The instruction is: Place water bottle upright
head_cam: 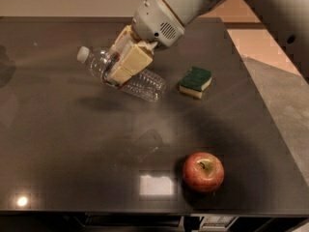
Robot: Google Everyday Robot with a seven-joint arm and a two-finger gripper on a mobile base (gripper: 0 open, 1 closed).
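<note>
The water bottle (pixel 140 83) is clear ribbed plastic with a white cap at its upper left end. It is held in the air above the dark table (pixel 58 144), tilted, cap end higher and pointing left. My gripper (pixel 121 63) is shut on the bottle's middle, over its label band, with cream-coloured fingers (pixel 129 63) on either side. The arm comes in from the upper right. The bottle's shadow lies on the table below it.
A green and yellow sponge (pixel 196 81) lies to the right of the bottle. A red apple (pixel 203 171) sits near the front right of the table. The table's right edge borders a grey floor (pixel 285 95).
</note>
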